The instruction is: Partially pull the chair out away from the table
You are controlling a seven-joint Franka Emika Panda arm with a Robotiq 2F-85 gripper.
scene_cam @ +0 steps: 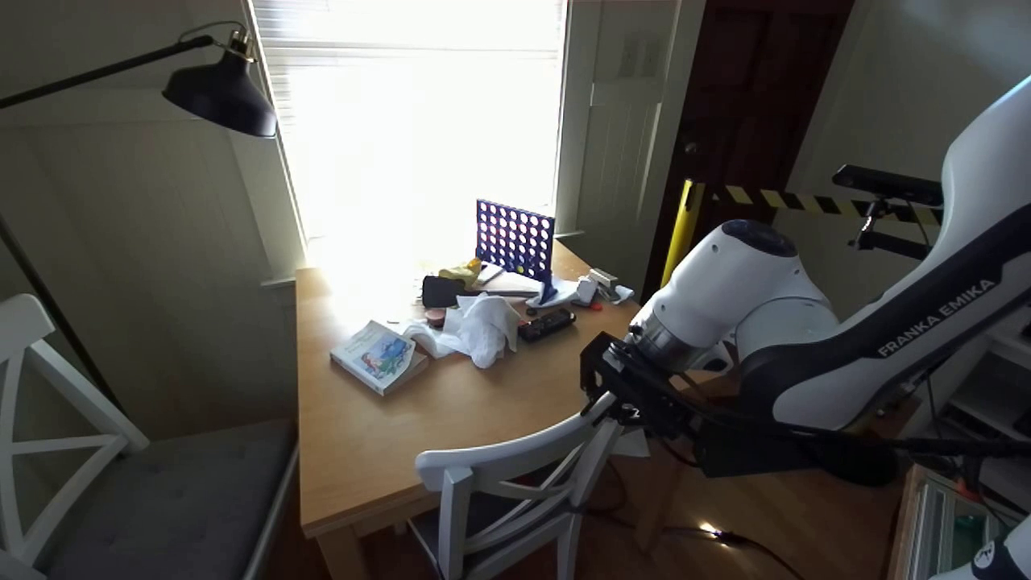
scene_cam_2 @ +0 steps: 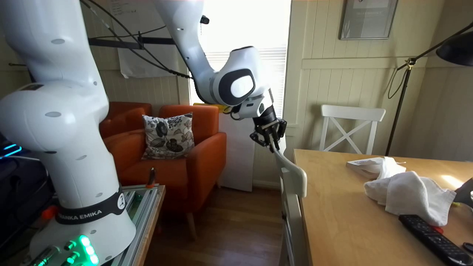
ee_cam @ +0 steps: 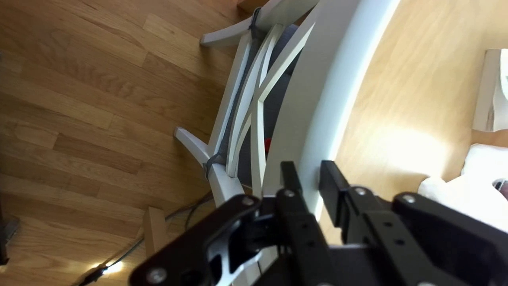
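Observation:
The white chair (scene_cam: 515, 455) stands at the near edge of the tan wooden table (scene_cam: 378, 443), its back upright and close against the edge. In an exterior view its back (scene_cam_2: 295, 177) is seen edge-on beside the table top (scene_cam_2: 332, 207). My gripper (scene_cam: 604, 407) is at one end of the curved top rail; it also shows there in an exterior view (scene_cam_2: 274, 145). In the wrist view the two fingers (ee_cam: 310, 171) straddle the chair's top rail (ee_cam: 321, 115), narrowly spaced, and look shut on it. The seat is mostly hidden under the table.
Another white chair (scene_cam: 145, 499) with a grey cushion stands at the table's side. A book (scene_cam: 378, 358), white cloth (scene_cam: 483, 326), remote (scene_cam: 548, 325) and blue game grid (scene_cam: 515, 242) lie or stand on the table. An orange armchair (scene_cam_2: 207, 147) stands behind the arm. A cable (ee_cam: 135, 246) crosses the floor.

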